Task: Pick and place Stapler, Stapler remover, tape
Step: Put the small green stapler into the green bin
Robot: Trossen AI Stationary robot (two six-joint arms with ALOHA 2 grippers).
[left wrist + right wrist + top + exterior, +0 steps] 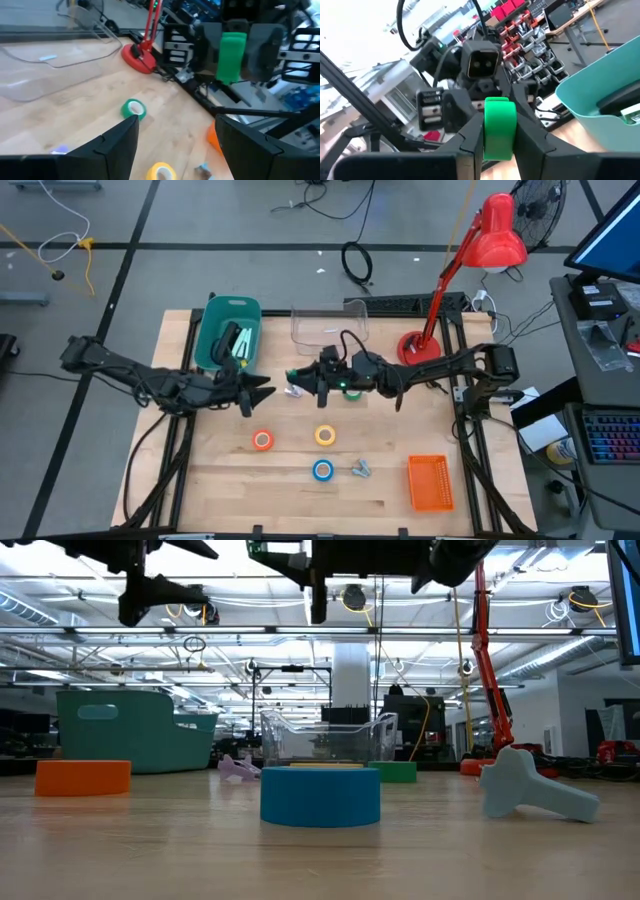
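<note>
My right gripper (298, 378) hovers above the table's middle, shut on a roll of green tape, seen edge-on. It also shows in the left wrist view (232, 57). My left gripper (258, 392) is open, just left of it and facing it, touching nothing. The orange tape (262, 440), yellow tape (325, 435) and blue tape (322, 470) lie flat on the table, nearer the front. Another green tape (133, 108) lies flat below the right arm. The grey-blue stapler remover (360, 468) rests beside the blue roll. My right gripper pinches the green tape roll between its two fingers, one on each flat side (486, 135). The fingers come level from the table's right. The tape roll is lifted clear of the table, and its rounded end (497, 102) sticks out past the fingertips.
A teal bin (228, 330) with dark items stands at the far left, with a clear container (330, 325) beside it. A red desk lamp (415, 348) stands far right and an orange basket (430, 482) near right. A small lavender piece (293, 390) lies under the grippers.
</note>
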